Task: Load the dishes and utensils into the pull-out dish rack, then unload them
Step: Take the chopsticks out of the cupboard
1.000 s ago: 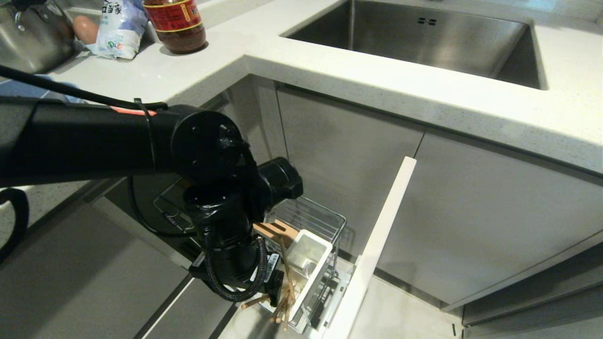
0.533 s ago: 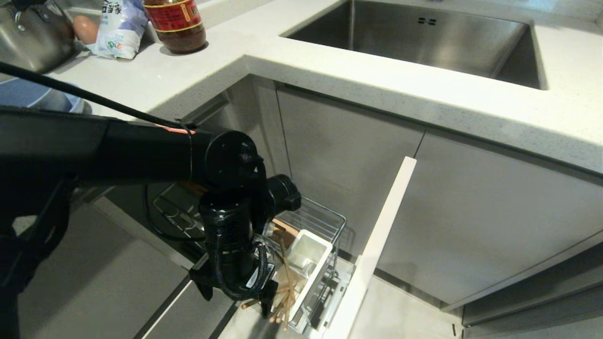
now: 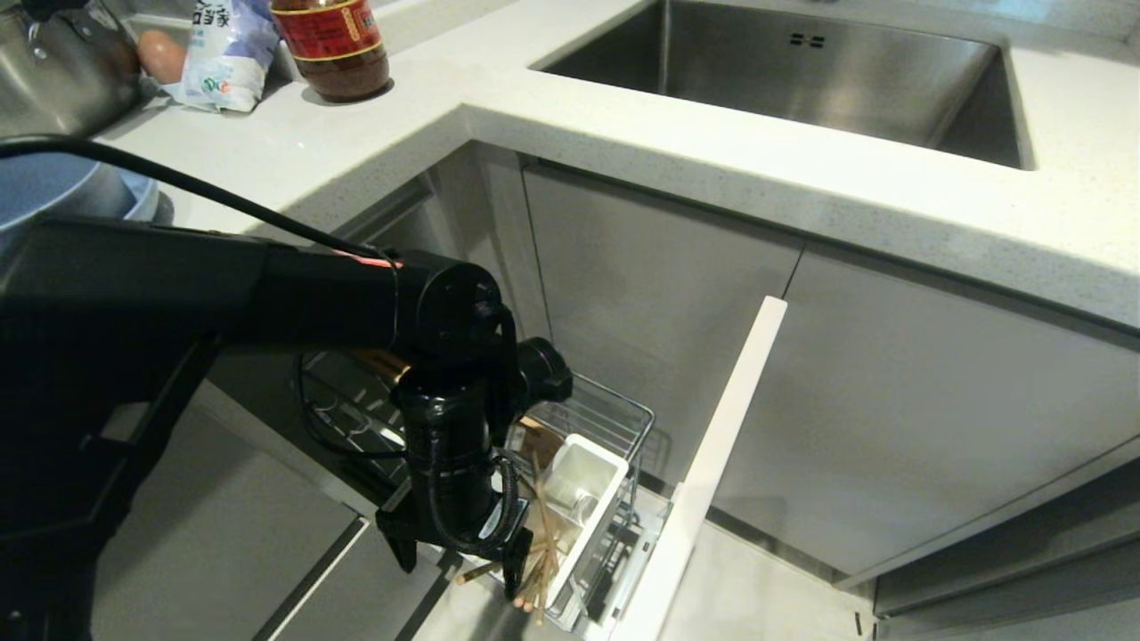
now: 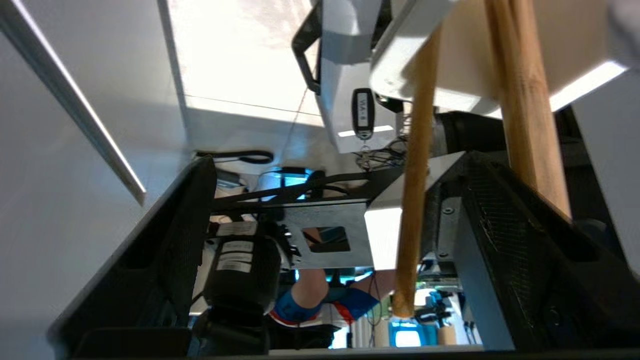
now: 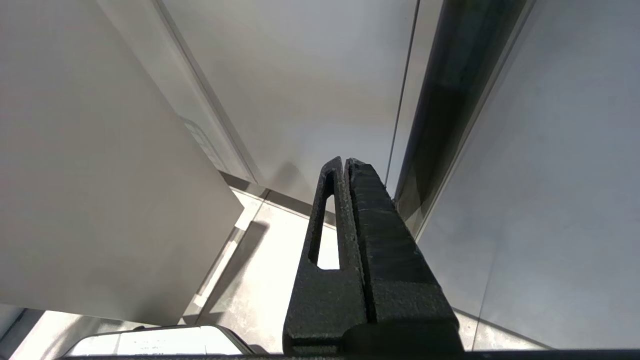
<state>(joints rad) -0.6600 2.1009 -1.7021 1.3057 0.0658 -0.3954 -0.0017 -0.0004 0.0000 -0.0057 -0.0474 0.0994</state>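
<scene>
Head view: left gripper [image 3: 454, 559] hangs low beside the pull-out dish rack [image 3: 595, 418], fingers spread wide, holding nothing. Chopsticks [image 3: 541, 543] stand tilted in/at the white utensil cup [image 3: 583, 499], tops sticking out just beside the fingers. Judged step: utensil stage, either just loaded or about to unload; can't tell which. Next move prob needs fingers lined up around the sticks, then closing. Plate + bowl [image 3: 53, 191] sit on the desk [image 3: 623, 133], far side of the arm from the rack, partly hidden. Fork/spoon not visible. Also on desk: steel pot [image 3: 53, 62], sauce jar [image 3: 331, 44], bag [image 3: 227, 53]; sink [image 3: 802, 80] behind the rack. Rack's narrow cabinet front [image 3: 712, 463] stands close to the cup, limits approach from that side.

Left wrist view: chopsticks [image 4: 417, 165] run between the wide fingers [image 4: 180, 240], not pinched; cup [image 4: 480, 55] just beyond them. A person's legs show past the rack.

Right wrist view: right gripper [image 5: 345, 165] parked near cabinet panels, fingers pressed together, empty.
</scene>
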